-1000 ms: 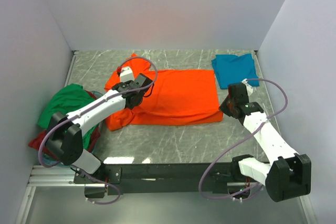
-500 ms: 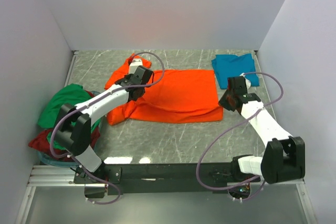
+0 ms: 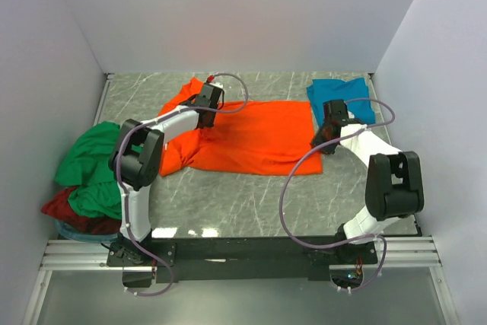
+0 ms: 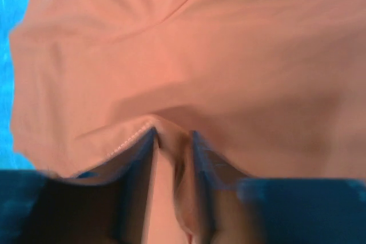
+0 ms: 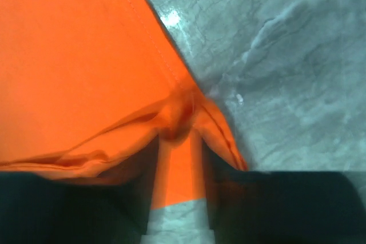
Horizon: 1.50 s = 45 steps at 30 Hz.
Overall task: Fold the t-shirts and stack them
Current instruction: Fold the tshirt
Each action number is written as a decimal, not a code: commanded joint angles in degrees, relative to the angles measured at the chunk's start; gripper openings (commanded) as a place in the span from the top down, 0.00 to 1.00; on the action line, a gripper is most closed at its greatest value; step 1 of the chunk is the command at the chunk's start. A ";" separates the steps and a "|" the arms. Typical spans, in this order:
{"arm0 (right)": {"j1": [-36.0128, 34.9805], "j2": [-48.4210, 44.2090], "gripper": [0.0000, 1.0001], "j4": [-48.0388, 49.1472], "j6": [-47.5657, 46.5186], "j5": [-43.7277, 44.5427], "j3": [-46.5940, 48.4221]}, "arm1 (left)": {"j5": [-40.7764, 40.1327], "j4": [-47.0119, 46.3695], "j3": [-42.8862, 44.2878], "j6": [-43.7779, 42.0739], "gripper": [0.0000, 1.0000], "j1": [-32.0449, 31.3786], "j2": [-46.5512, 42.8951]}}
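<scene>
Left gripper (image 4: pixel 173 135): low over the far-left shoulder of the bright orange cotton t-shirt (image 3: pixel 259 138). A ridge of its cloth lies between the narrowly parted jaws. You cannot tell whether they pinch it or have just let go.
Right gripper (image 5: pixel 178 141): at the orange t-shirt's right edge, towards its near corner. A puckered bit of hem lies between the jaws, and here too the grip cannot be told.
Orange t-shirt: spread as a wide band on the grey marbled table (image 3: pixel 251 203), with a sleeve and some loose cloth spilling past its left end.
Step in hand: it looks like you are laying down a fold and freeing both corners.
Doing it well: open both jaws fully before you lift, then rise straight up. Any cloth caught on a finger will drag the fold open.
Next concern: the untidy left end probably needs tucking before the following fold.
Teal blue folded t-shirt (image 3: pixel 342 97): just beyond the orange t-shirt's far-right corner, so keep the right arm off it.
Green crumpled t-shirt (image 3: pixel 95 161) and dark red t-shirt (image 3: pixel 65 207): heaped together well to the orange t-shirt's left, not yet folded.
</scene>
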<state>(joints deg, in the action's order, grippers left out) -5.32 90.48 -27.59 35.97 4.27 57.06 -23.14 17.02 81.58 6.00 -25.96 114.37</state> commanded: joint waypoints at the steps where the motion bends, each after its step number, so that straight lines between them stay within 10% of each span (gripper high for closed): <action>1: 0.31 1.89 0.51 1.66 -1.42 -0.58 3.06 | 2.66 -2.17 5.34 -4.77 0.58 -0.06 -0.02; 7: 0.14 1.38 0.25 -1.41 -1.60 4.78 5.08 | -1.82 1.70 4.91 2.34 0.02 0.03 -4.75; 18: -1.09 -13.91 0.13 -0.80 -0.28 4.17 -9.92 | -3.24 10.94 -23.20 35.12 0.01 -0.06 -36.30; 24: -0.92 -16.13 0.25 0.70 -0.28 1.80 -14.17 | 1.52 5.75 -35.96 39.35 0.01 -0.06 -46.95; 38: -0.92 -6.98 0.41 2.02 -0.11 -0.76 -14.43 | -0.25 1.97 -37.46 43.66 0.01 0.73 -35.45; 45: -0.74 -5.14 0.88 0.18 -0.46 1.69 -13.29 | 0.90 1.26 -37.73 44.98 0.01 2.57 -31.05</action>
<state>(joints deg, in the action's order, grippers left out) -6.02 84.16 -25.74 35.94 3.36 42.44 -22.70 19.53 43.51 49.30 -24.23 82.41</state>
